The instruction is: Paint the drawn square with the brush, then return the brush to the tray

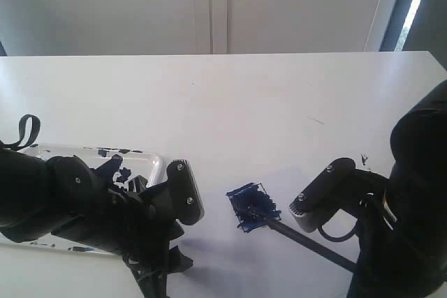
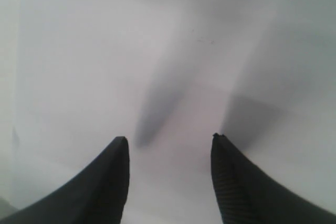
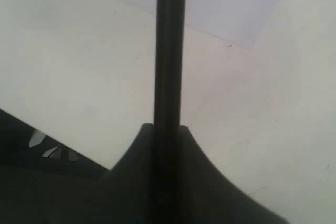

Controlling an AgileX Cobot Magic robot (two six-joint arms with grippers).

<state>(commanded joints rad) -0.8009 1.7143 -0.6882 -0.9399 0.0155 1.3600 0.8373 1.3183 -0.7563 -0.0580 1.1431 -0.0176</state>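
Tray at L side of table — blue-black paint smears inside, most of it hidden under L arm. Drawn square front-centre of table, filled w/ dark blue, edges ragged; in L wrist view only a strip shows, rest cut off by frame. Brush tip on square, shaft slants toward R arm, rear end hidden. R gripper — fingers clamped on brush shaft. L gripper fingers apart, nothing between, over bare table near square.
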